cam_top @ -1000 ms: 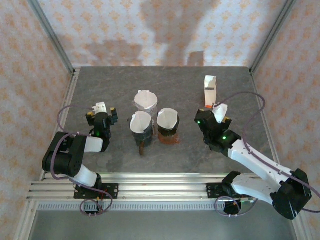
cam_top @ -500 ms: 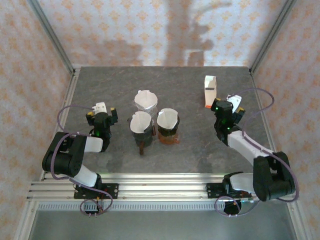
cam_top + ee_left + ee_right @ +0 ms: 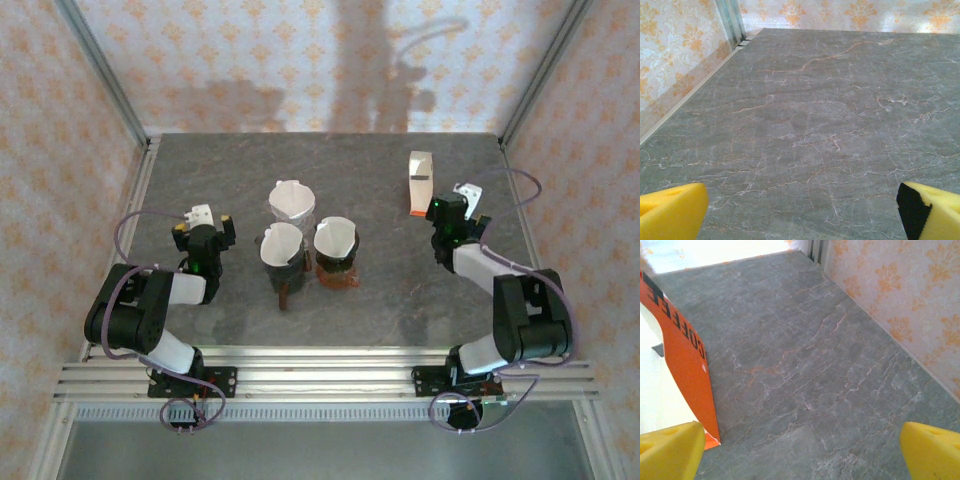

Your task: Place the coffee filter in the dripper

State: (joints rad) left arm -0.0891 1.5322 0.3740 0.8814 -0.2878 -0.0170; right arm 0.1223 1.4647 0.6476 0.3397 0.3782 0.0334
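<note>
Three drippers stand mid-table, each with a white coffee filter in it: a clear dripper [image 3: 291,203] at the back, a dark dripper [image 3: 282,258] and an amber dripper [image 3: 336,258] in front. My left gripper [image 3: 207,219] rests left of them, open and empty. In the left wrist view the left gripper [image 3: 802,215] has its yellow pads [image 3: 670,212] far apart over bare table. My right gripper [image 3: 462,202] sits folded back at the right, just beside the filter box [image 3: 420,182]. It is open too; in the right wrist view the right gripper [image 3: 802,450] holds nothing.
The white and orange filter box [image 3: 685,355] stands close on the left in the right wrist view. The patterned side wall [image 3: 910,300] runs near on its right. A metal frame post [image 3: 105,75] and walls bound the grey stone table [image 3: 380,320].
The right arm has drawn back from near the amber dripper to the right side and folded in, its gripper now beside the filter box. The left arm has not moved.
</note>
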